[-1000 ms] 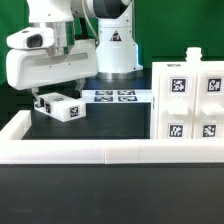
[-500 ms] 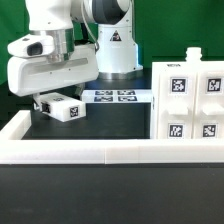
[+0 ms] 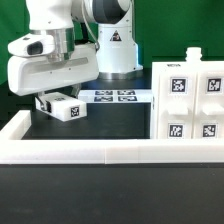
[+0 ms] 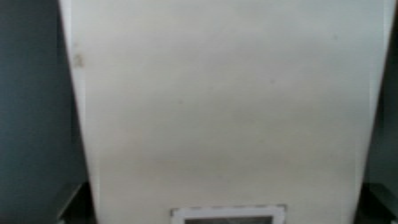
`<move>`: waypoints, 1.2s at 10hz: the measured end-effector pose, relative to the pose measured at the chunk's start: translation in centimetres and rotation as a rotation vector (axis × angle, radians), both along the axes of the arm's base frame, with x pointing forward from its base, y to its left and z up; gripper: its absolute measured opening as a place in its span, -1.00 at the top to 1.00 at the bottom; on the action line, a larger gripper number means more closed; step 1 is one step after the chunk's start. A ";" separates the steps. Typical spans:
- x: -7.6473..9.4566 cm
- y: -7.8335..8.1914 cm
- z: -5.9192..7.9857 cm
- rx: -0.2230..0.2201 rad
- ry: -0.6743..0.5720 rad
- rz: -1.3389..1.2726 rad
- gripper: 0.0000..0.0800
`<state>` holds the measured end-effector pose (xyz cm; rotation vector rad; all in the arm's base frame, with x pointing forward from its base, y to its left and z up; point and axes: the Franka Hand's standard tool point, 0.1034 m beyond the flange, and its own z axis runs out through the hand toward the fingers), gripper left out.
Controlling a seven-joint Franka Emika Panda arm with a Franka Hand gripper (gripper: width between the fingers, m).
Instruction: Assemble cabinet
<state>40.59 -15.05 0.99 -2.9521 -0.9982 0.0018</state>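
Observation:
A small white cabinet block (image 3: 63, 107) with black-and-white tags lies tilted on the dark table at the exterior view's left. My gripper (image 3: 50, 100) is down over it, its fingers on either side. In the wrist view the block's white face (image 4: 222, 100) fills the whole gap between the fingers, and one tag (image 4: 228, 214) shows at the frame's edge. Dark fingertips (image 4: 64, 204) sit against the block's sides, so the gripper looks shut on it. The large white cabinet body (image 3: 190, 100) with several tags stands at the exterior view's right.
The marker board (image 3: 115, 97) lies flat behind the block, between it and the arm's base. A low white border rail (image 3: 100, 152) runs across the front and up the exterior view's left side. A green wall is behind.
The arm came down a little onto the block between one second and half a second ago. Since then, arm and block have stayed almost still.

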 end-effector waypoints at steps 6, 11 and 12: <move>3.6 7.0 8.8 0.043 -0.017 -0.121 -0.39; 9.5 17.4 15.3 0.053 -0.021 -0.299 -0.40; 11.5 18.6 16.7 0.061 -0.010 -0.327 -0.40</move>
